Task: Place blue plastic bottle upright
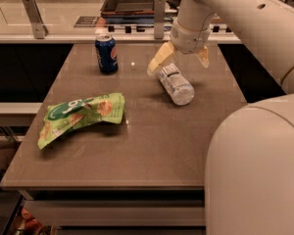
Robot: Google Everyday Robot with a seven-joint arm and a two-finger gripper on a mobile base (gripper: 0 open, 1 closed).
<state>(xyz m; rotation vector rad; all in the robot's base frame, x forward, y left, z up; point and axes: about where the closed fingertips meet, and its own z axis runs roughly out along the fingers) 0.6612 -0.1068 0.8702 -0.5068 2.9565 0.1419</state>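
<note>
Gripper (178, 66) of mine hangs over the far right part of the table (137, 151), spread wide either side of the far end of the blue plastic bottle (176, 86), which lies on its side, long axis running near-right from me.

Arm (193, 13) down, jaws apart, upper centre

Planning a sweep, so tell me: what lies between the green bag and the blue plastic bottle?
Only bare table, in the camera view. The gripper is open over the far end of the blue plastic bottle.
</note>
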